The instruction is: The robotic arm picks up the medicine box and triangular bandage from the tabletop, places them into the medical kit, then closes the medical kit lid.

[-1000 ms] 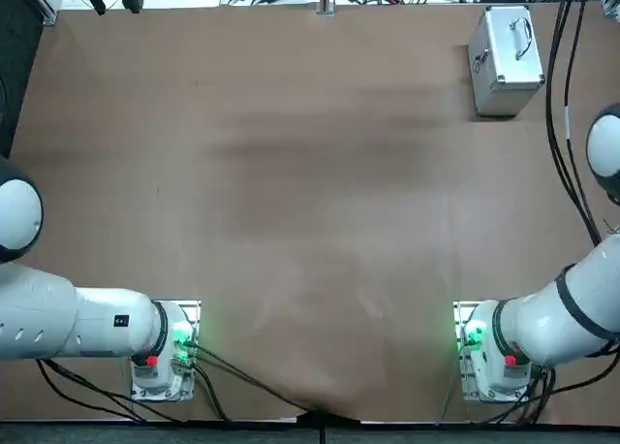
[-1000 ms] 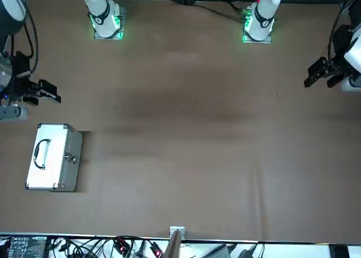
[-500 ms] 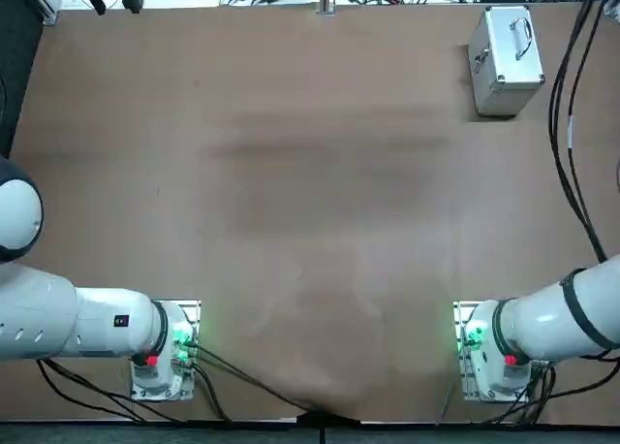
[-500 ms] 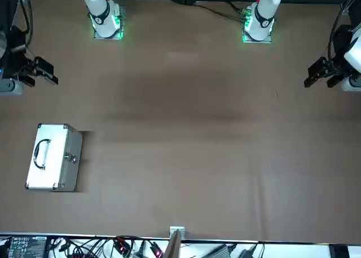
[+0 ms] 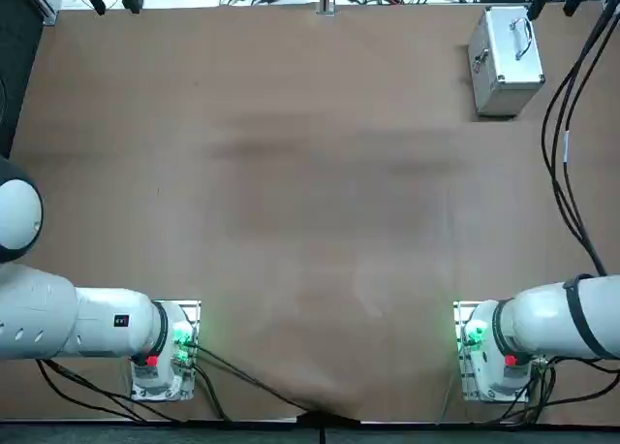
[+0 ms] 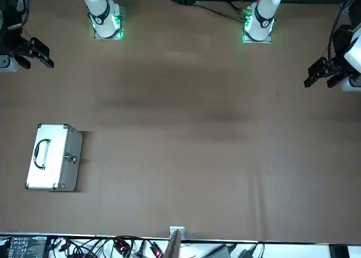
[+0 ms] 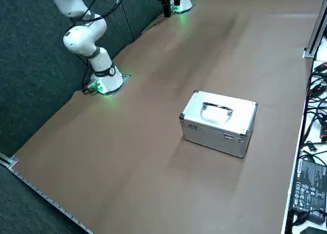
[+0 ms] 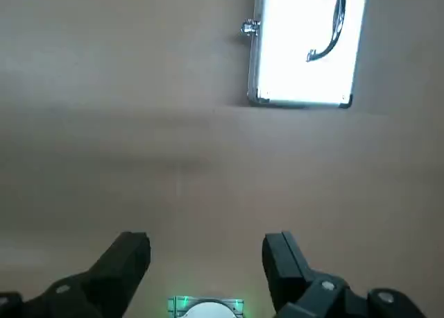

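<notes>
The medical kit (image 5: 506, 47) stands shut at the table's far right, its lid's bar handle (image 5: 524, 39) facing up. It also shows as the silver case (image 6: 53, 156), the case (image 7: 219, 122) and the case (image 8: 305, 47). My right gripper (image 8: 207, 243) is open with nothing between its fingers. It hangs high above bare table, on the robot's side of the kit and well apart from it. In the front view the gripper (image 6: 44, 54) is at the table's edge. The medicine box and the triangular bandage are out of view.
The table (image 5: 291, 192) is covered in brown cloth. Cables and electronics (image 6: 113, 248) line the far edge beyond the kit. The right arm's base (image 5: 494, 352) glows green at the near edge. Black cables (image 5: 562, 143) hang along the right side.
My right gripper has drawn back from the kit toward the robot's side. The arm's rounded upper segment has left the top view's right edge. The kit has not moved.
</notes>
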Tool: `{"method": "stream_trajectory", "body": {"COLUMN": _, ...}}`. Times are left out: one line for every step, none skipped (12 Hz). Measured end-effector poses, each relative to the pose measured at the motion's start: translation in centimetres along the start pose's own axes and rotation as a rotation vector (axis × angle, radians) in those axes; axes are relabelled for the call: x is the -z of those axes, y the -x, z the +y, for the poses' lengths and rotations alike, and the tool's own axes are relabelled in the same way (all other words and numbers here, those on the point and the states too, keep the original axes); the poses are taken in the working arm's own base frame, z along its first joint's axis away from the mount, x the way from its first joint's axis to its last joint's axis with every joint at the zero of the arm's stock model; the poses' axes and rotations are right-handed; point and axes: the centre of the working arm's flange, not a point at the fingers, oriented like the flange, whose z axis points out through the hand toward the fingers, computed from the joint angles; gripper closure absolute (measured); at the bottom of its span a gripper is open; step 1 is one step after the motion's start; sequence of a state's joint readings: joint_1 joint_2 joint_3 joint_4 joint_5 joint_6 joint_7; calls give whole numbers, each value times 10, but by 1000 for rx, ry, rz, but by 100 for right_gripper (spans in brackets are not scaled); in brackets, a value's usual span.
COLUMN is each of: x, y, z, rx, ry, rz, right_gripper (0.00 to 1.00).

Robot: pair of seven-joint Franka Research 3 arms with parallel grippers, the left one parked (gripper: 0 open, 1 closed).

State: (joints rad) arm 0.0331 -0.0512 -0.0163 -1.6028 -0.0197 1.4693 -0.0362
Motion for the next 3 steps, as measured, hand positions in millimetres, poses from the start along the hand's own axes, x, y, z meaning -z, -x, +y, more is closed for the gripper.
{"method": "stream_trajectory", "body": {"x": -1, "y": 8, "z": 1, "rx": -2, "ry": 1, "rz": 1, "right_gripper": 0}}
{"method": "stream_trajectory", "body": {"x": 0, "y": 11, "z": 1, "rx": -3, "ry": 1, "rz": 2, "right_gripper": 0}}
{"method": "stream_trajectory", "body": {"x": 1, "y": 13, "z": 1, "rx": -12, "ry": 1, "rz": 4, "right_gripper": 0}}
